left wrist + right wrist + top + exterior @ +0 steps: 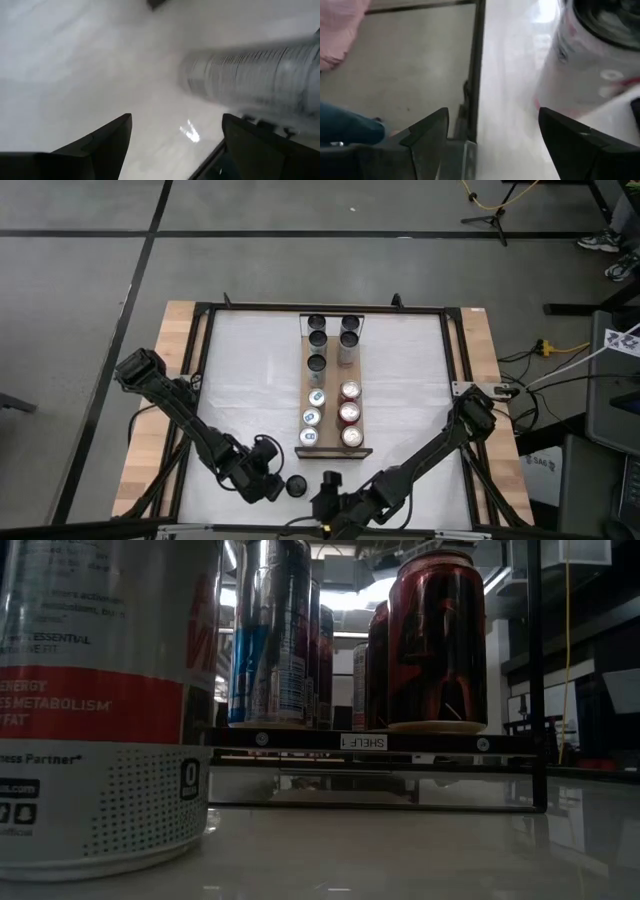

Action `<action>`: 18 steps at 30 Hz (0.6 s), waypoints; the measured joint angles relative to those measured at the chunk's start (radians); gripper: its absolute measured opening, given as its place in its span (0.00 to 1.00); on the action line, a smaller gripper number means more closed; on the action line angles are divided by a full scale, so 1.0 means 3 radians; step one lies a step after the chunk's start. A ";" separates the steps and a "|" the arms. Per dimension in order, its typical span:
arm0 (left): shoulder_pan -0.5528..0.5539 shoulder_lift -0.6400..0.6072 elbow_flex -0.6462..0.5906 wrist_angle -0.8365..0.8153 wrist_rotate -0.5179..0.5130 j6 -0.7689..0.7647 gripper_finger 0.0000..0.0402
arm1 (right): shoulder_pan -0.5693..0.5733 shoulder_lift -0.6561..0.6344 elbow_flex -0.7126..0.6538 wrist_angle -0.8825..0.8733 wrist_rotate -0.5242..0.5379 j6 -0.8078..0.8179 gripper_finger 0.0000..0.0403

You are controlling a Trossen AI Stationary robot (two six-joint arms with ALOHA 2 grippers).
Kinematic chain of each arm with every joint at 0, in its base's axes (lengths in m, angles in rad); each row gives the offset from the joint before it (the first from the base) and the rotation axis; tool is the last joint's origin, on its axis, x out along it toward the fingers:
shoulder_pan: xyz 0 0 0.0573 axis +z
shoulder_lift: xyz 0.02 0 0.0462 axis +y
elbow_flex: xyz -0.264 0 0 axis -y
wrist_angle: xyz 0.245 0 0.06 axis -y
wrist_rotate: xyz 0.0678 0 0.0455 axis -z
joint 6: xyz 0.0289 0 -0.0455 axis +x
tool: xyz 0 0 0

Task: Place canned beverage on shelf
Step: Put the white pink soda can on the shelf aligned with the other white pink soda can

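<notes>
Near the table's front edge, a white cylindrical drink can [296, 485] with a red band is seen standing upright on the pale tabletop [410, 420], well short of the long light-brown wooden shelf [331, 405]. Blue-and-silver cans [311, 416] and dark red cans [349, 414] are lined in two rows on the shelf's front half, grey cans [317, 337] on its far half. The left gripper [268, 483] is held just beside the white can, jaws spread, nothing gripped. The right gripper [328, 498] is placed just right of the can, jaws likewise apart and empty.
</notes>
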 joint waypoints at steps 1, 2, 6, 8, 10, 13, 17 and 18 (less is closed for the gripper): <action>-0.0012 0.0000 0.0000 -0.0006 0.0070 0.0001 0.76 | 0.0000 0.0000 0.0000 -0.0045 0.0012 0.0002 0.74; -0.0024 0.0000 0.0000 -0.0003 0.0126 -0.0001 0.76 | 0.0000 -0.0002 0.0000 -0.0078 0.0026 0.0011 0.74; -0.0110 0.0000 0.0000 0.0072 0.0119 -0.0172 0.76 | -0.0004 0.0003 0.0000 -0.0058 0.0110 0.0084 0.74; -0.0148 -0.0001 0.0000 0.0129 0.0014 -0.0255 0.76 | -0.0004 0.0006 0.0000 -0.0053 0.0262 0.0088 0.74; -0.0170 -0.0001 0.0000 0.0198 -0.0086 -0.0290 0.76 | -0.0005 0.0009 0.0000 -0.0067 0.0384 0.0087 0.74; -0.0172 -0.0001 0.0000 0.0229 -0.0185 -0.0334 0.76 | -0.0005 0.0009 0.0000 -0.0110 0.0489 0.0087 0.74; -0.0152 -0.0001 0.0000 0.0226 -0.0266 -0.0393 0.76 | -0.0005 0.0012 0.0000 -0.0165 0.0555 0.0088 0.74; -0.0141 -0.0001 0.0000 0.0224 -0.0270 -0.0392 0.76 | -0.0005 0.0012 0.0000 -0.0164 0.0553 0.0088 0.74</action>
